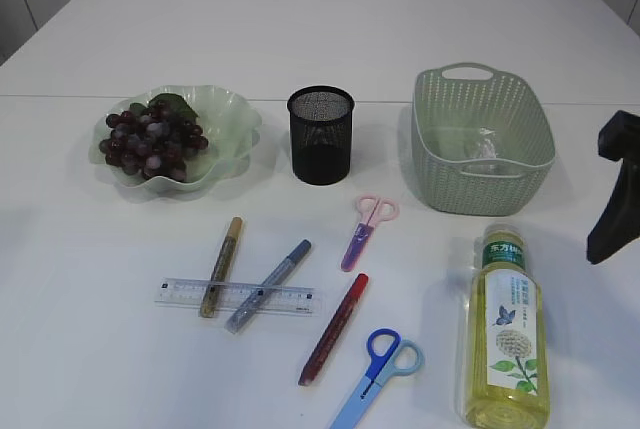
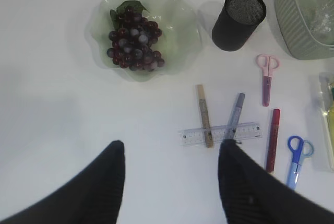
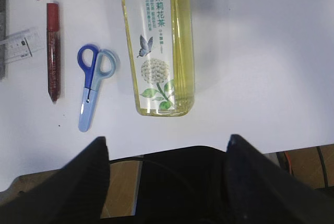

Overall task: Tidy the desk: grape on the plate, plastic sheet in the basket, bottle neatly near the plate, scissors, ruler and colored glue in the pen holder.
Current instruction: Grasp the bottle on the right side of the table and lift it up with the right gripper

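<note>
As laid out, three glue pens (image 1: 335, 328), two scissors (image 1: 380, 366), one ruler (image 1: 235, 296)

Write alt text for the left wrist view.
The open left hand hovers above a white table, holding nothing. Beyond it lie a ruler crossed by two glue pens, a red glue pen, two scissors, a mesh pen holder and grapes on a green plate.

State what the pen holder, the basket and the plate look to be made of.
Pen holder: black wire mesh, probably metal; light shows through its fine grid. Basket: matte grey-green moulded plastic, with a woven-look pattern and cut-out handles. Plate: pale green, translucent, wavy-rimmed; glass or plastic, cannot tell.
</note>
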`<state>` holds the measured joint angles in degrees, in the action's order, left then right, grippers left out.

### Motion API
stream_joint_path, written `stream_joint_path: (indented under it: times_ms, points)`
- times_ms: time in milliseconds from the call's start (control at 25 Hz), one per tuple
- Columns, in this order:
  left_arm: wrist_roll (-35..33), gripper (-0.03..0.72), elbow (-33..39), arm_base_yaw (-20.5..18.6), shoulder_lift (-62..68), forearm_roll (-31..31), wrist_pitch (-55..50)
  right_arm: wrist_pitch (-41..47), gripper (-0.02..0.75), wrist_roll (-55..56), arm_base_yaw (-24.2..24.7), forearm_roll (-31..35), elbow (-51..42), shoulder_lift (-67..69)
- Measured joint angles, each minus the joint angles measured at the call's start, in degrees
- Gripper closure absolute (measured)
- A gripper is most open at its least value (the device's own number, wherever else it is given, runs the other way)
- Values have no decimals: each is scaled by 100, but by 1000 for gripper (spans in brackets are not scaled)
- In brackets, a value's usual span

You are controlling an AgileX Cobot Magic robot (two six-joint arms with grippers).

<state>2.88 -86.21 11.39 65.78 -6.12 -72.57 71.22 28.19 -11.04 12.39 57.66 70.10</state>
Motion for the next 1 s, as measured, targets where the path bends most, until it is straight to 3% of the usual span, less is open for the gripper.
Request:
stream_joint_path:
  times_ms: [320, 800, 1000]
  points:
    - [0, 273, 0, 0, 0, -12, 0, -27, 80, 74, -200, 1, 0, 555]
    - [0, 273, 0, 0, 0, -2, 0, -145, 133, -76, -216, -32, 0, 1281]
    - [0, 273, 0, 0, 0, 25, 0, -537, 134, -201, -443, -44, 0, 1589]
